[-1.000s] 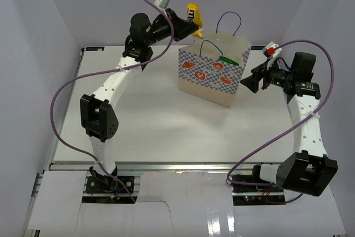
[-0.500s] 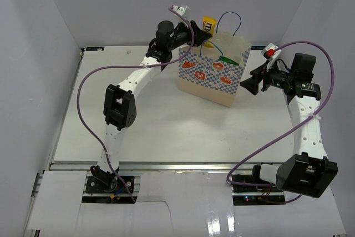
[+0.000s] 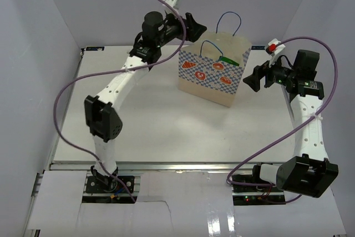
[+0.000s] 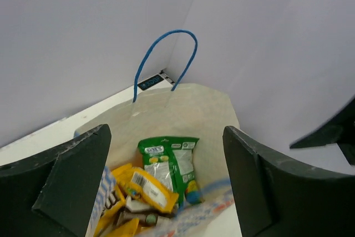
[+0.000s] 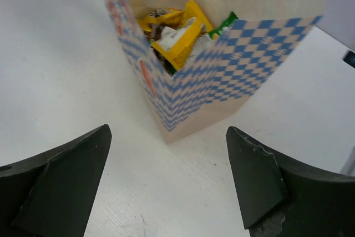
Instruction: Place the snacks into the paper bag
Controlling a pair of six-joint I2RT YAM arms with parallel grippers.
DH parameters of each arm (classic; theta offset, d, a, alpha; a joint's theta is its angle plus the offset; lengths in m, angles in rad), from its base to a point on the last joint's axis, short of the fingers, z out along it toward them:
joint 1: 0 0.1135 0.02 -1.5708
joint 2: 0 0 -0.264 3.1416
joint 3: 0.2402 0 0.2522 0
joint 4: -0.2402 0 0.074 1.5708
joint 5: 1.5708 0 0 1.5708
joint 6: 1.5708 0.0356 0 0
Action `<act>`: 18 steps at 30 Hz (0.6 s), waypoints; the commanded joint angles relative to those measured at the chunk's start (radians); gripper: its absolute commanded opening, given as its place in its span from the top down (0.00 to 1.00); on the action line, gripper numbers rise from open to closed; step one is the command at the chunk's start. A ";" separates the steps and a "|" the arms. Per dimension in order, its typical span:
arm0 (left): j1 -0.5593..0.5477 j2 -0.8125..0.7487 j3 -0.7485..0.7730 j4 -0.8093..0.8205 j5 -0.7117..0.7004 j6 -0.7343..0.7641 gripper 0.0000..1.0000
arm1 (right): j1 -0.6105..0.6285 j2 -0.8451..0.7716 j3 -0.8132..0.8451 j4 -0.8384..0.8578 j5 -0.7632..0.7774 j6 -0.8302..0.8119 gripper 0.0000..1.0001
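Left pincer [image 3: 193,27] had just sprung wide, empty, by the paper bag's [image 3: 213,81] far rim; its yellow packet [image 4: 148,187] had dropped among the snacks [image 4: 169,165] inside. Right pincer [image 3: 250,81] gaped empty beside the bag, so the filling looked done

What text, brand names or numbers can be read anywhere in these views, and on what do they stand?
No text can be read in any view.
green-yellow bag: a logo near its top, too blurred to read.
yellow candy packs: print too small to read.
paper bag: checks and round pictures only, no legible words.
dark tag at the table's far edge: blue marks, unreadable.
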 commanded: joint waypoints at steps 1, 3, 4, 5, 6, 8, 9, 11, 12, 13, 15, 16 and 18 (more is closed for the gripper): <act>0.012 -0.347 -0.188 -0.083 -0.094 0.129 0.07 | -0.002 -0.002 0.062 0.018 0.213 0.115 0.10; 0.017 -0.559 -0.462 -0.063 -0.172 0.164 0.03 | -0.003 -0.003 0.066 0.015 0.278 0.162 0.10; 0.021 -0.634 -0.552 -0.047 -0.197 0.169 0.02 | -0.008 -0.008 0.064 0.012 0.300 0.166 0.10; 0.024 -0.771 -0.715 -0.043 -0.252 0.170 0.02 | -0.008 -0.012 0.061 0.012 0.308 0.169 0.10; 0.027 -0.838 -0.788 -0.046 -0.276 0.163 0.02 | -0.011 -0.022 0.056 0.014 0.320 0.170 0.10; 0.037 -0.958 -0.911 -0.085 -0.330 0.141 0.02 | -0.012 -0.048 0.041 0.020 0.338 0.182 0.10; 0.037 -1.066 -1.015 -0.102 -0.399 0.135 0.02 | -0.012 -0.060 0.038 0.021 0.360 0.190 0.10; 0.040 -1.162 -1.103 -0.166 -0.453 0.107 0.02 | -0.014 -0.066 0.029 0.026 0.395 0.228 0.10; 0.040 -1.244 -1.170 -0.209 -0.488 0.098 0.02 | -0.014 -0.072 0.026 0.040 0.439 0.247 0.10; 0.040 -1.283 -1.198 -0.232 -0.501 0.087 0.02 | -0.012 -0.075 0.023 0.043 0.459 0.262 0.10; 0.040 -1.346 -1.246 -0.278 -0.524 0.051 0.02 | -0.014 -0.089 0.014 0.061 0.509 0.302 0.10; 0.040 -1.402 -1.283 -0.316 -0.539 0.040 0.02 | -0.014 -0.097 -0.003 0.070 0.522 0.311 0.10; 0.040 -1.453 -1.315 -0.358 -0.553 0.003 0.02 | -0.014 -0.118 -0.020 0.089 0.548 0.336 0.10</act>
